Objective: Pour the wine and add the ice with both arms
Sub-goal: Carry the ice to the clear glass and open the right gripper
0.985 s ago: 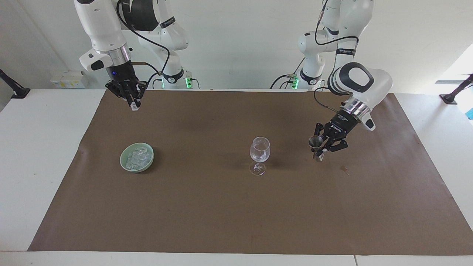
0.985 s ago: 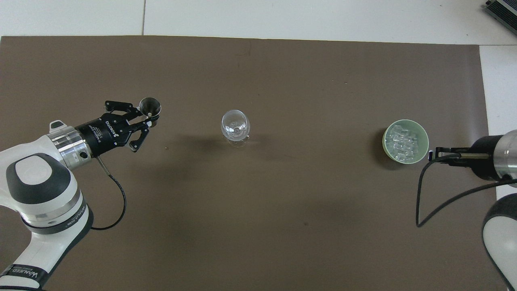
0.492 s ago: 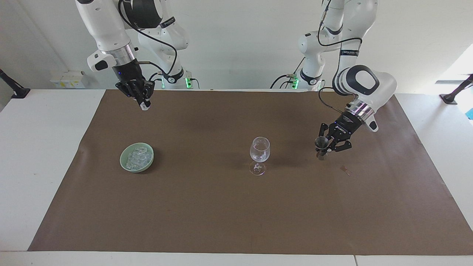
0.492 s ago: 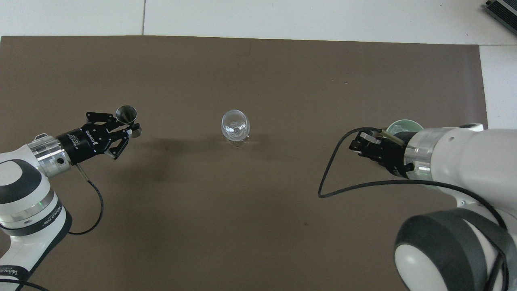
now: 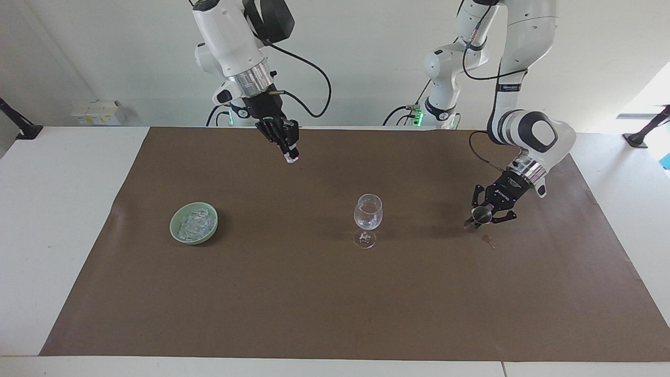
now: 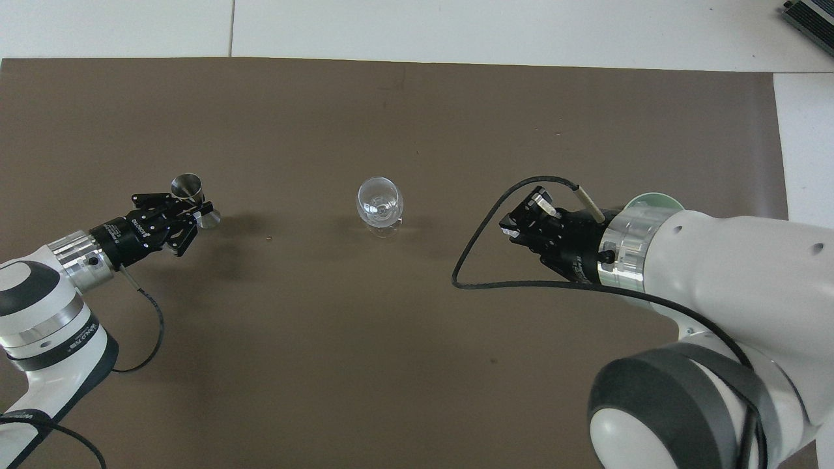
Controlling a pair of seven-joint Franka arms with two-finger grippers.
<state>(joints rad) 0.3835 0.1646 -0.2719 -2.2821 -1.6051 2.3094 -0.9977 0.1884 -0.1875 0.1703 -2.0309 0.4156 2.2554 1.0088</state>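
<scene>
A clear wine glass (image 5: 368, 214) (image 6: 380, 202) stands upright mid-mat. My right gripper (image 5: 289, 151) (image 6: 529, 212) hangs high over the mat between the bowl and the glass, shut on a small clear ice cube (image 5: 292, 157) (image 6: 546, 203). More ice fills a pale green bowl (image 5: 193, 223) toward the right arm's end; from overhead only the bowl's rim (image 6: 655, 198) shows past that arm. Toward the left arm's end, my left gripper (image 5: 484, 213) (image 6: 194, 212) is low over the mat, shut on a small metal jigger (image 5: 472, 222) (image 6: 187, 187). The jigger hangs clear of the mat.
A brown mat (image 5: 335, 303) covers most of the white table (image 5: 63, 220). A small dark stain (image 5: 489, 241) marks the mat beside the jigger. My two white arms with green-lit bases (image 5: 238, 110) (image 5: 439, 104) stand at the robots' edge.
My right gripper has swung with the ice cube from the bowl's end toward the glass. My left gripper has drawn the jigger away from the glass and lowered it.
</scene>
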